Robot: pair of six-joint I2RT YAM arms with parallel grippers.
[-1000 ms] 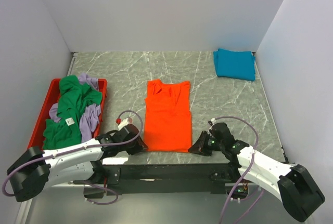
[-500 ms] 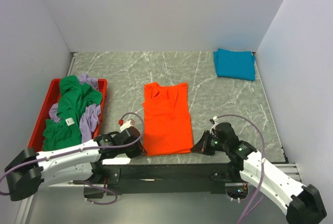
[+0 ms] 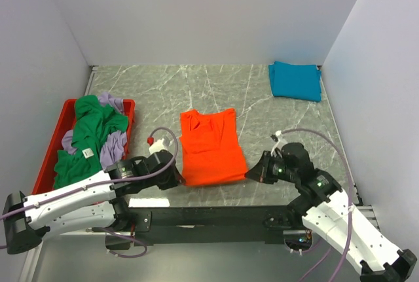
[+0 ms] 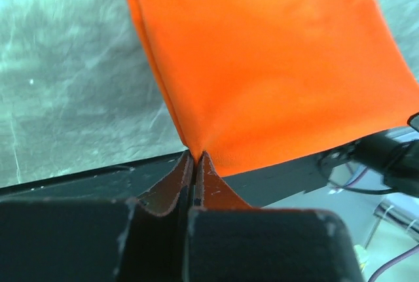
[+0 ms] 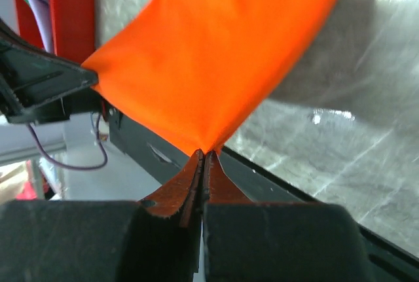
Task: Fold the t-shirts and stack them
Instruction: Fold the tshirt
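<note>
The orange t-shirt point(image 3: 211, 146) lies lengthwise on the marble table, folded narrow, with its near hem lifted off the surface. My left gripper point(image 3: 178, 178) is shut on the hem's left corner point(image 4: 196, 152). My right gripper point(image 3: 252, 174) is shut on the right corner point(image 5: 204, 152), and the orange cloth point(image 5: 209, 53) stretches taut between the two. A folded teal-blue t-shirt point(image 3: 295, 80) rests at the far right corner. Green point(image 3: 91, 133) and lavender point(image 3: 115, 146) t-shirts lie heaped in the red tray point(image 3: 64, 122) on the left.
The black near edge of the table point(image 3: 216, 215) runs just below both grippers. White walls close in the table at the back and on both sides. Bare marble point(image 3: 288, 131) lies between the orange shirt and the teal one.
Both grippers closed on the near corners of the orange shirt and raised the hem, carrying it away from the table's near edge. The shirt's near part now bulges upward.
</note>
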